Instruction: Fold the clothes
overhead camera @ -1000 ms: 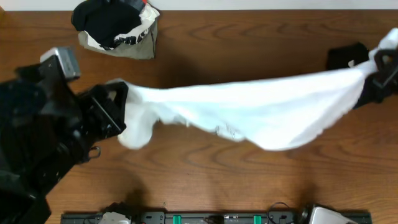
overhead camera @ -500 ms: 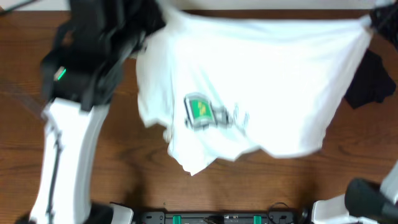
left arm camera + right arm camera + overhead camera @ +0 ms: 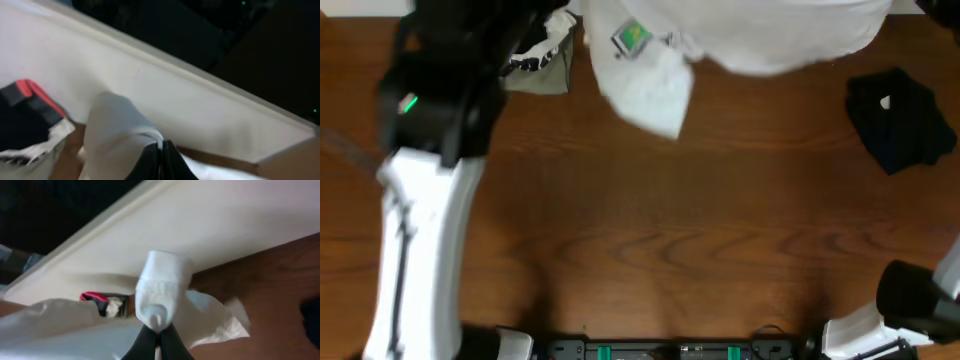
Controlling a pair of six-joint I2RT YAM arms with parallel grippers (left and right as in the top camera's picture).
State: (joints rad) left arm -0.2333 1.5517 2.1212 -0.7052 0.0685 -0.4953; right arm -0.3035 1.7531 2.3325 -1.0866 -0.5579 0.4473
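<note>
White T-shirt (image 3: 770, 30) stretched along the desk's (image 3: 670, 230) far edge, crumpled, one flap drooping w/ a small green mark (image 3: 632, 38). Left gripper (image 3: 161, 157) clamped tight on a fold, right gripper (image 3: 158, 337) pinching another bunch. Black garment (image 3: 900, 118) nr right edge.

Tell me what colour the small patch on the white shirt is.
The patch is green, clearest in the overhead view.

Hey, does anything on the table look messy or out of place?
Yes. The white T-shirt hangs bunched at the far edge, pinched by the left hand and right hand, not flat. A black garment lies crumpled alone on the right.
</note>
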